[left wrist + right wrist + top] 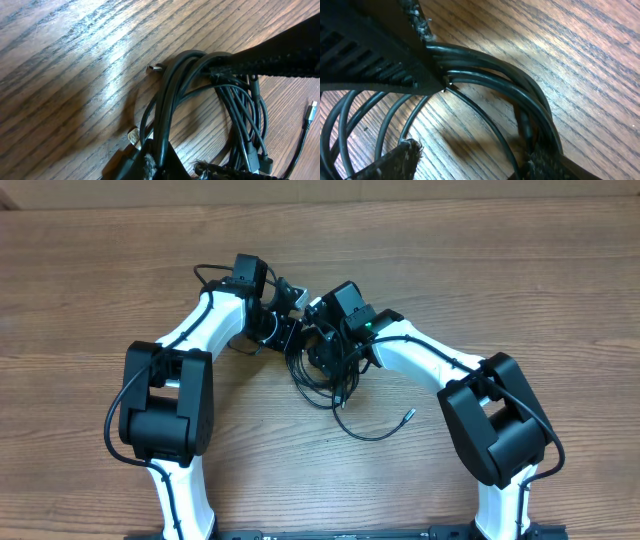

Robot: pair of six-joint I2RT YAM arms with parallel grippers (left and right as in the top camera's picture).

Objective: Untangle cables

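Setting: a brown wood-grain table [100, 280], seen from overhead, with two white-and-black robot arms bent inward so that their wrists meet near its centre.

Cords: several thin black flexible cables [165, 100] lie on the table between the two wrists. They are gathered in one tangled bunch of overlapping loops.

Loose end: from overhead, one strand curls out of the bunch toward the near edge. It ends in a small silver-grey plug tip [405, 416], which lies alone on the wood, well apart from the tangle.

Other tips: in the left wrist view, a second silver plug [156, 68] pokes out beside the top of the bunch. The first [313, 107] lies at the right edge of that view.

Left gripper [180, 167]: its jaws are together, clamped on the cables. The thick curve of strands runs down to its frayed pads.

Right gripper [475, 162]: its jaws stand apart and grip nothing. One thin strand crosses the gap between them, and the main bunch passes against the right-hand finger.

Contact point: in the left wrist view, a black rough-surfaced finger [280, 62] reaches in from the upper right, with its tip at the top of the loops. Which arm it belongs to cannot be told from that view alone.
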